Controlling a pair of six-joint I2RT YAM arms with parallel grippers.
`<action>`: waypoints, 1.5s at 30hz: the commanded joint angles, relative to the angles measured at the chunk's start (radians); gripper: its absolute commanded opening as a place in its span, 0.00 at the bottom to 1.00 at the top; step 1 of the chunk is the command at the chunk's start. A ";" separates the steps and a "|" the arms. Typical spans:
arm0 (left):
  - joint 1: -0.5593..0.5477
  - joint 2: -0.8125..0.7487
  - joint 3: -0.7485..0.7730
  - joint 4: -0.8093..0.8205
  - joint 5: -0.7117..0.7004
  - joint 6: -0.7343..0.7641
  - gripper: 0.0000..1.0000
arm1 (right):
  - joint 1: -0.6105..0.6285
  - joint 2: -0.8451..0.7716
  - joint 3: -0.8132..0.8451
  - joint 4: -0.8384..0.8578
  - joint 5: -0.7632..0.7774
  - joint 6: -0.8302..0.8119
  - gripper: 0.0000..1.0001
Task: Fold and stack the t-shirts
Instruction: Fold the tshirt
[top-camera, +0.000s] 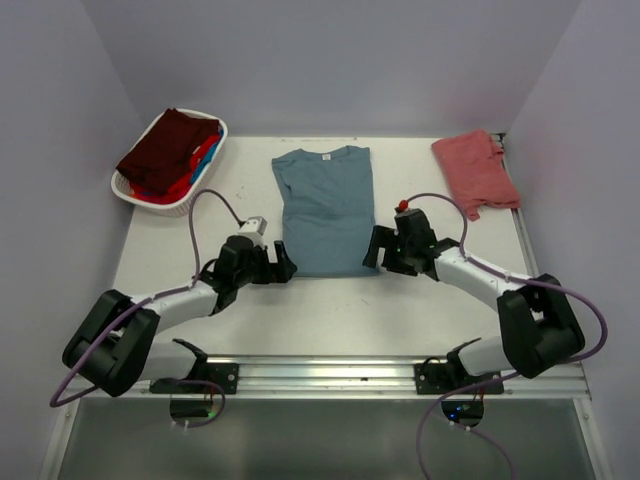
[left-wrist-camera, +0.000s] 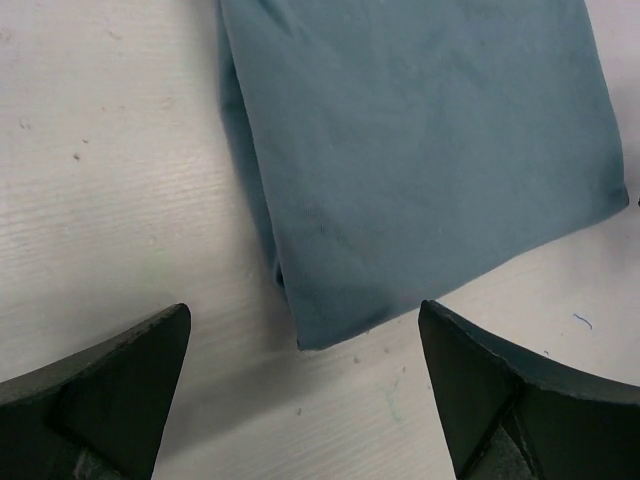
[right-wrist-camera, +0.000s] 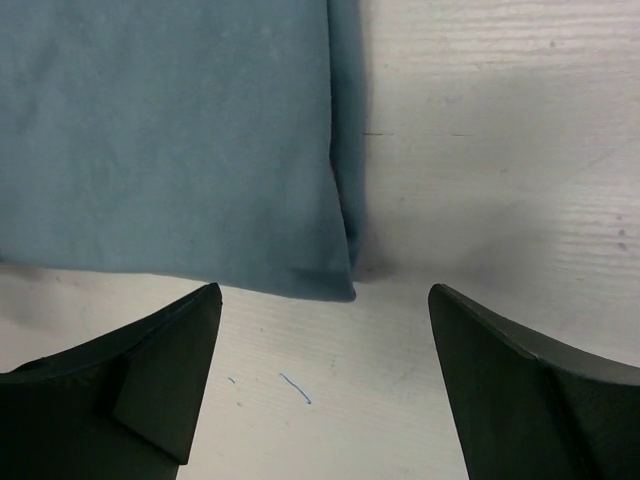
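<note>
The slate teal-blue t-shirt (top-camera: 325, 208) lies on the table's middle, sides folded in to a long strip, collar at the far end. My left gripper (top-camera: 284, 265) is open and empty, just short of the shirt's near left corner (left-wrist-camera: 310, 335). My right gripper (top-camera: 371, 248) is open and empty, just short of the near right corner (right-wrist-camera: 340, 285). A salmon-red t-shirt (top-camera: 475, 170) lies folded at the back right. Dark maroon (top-camera: 168, 148), bright blue (top-camera: 206, 152) and red shirts lie in the basket.
A white oval plastic basket (top-camera: 135, 195) stands at the back left corner of the white table (top-camera: 330, 310). Cables loop over both arms. The metal rail with the arm bases runs along the near edge. Purple walls close in three sides.
</note>
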 joint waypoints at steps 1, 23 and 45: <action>0.005 0.036 0.012 0.061 0.096 -0.033 1.00 | -0.021 0.021 -0.027 0.140 -0.138 0.063 0.87; 0.080 0.177 0.058 -0.081 0.277 -0.031 0.51 | -0.063 0.028 -0.070 0.133 -0.132 0.080 0.31; 0.080 0.288 0.004 0.049 0.254 -0.050 0.00 | -0.063 0.057 -0.100 0.160 -0.126 0.059 0.00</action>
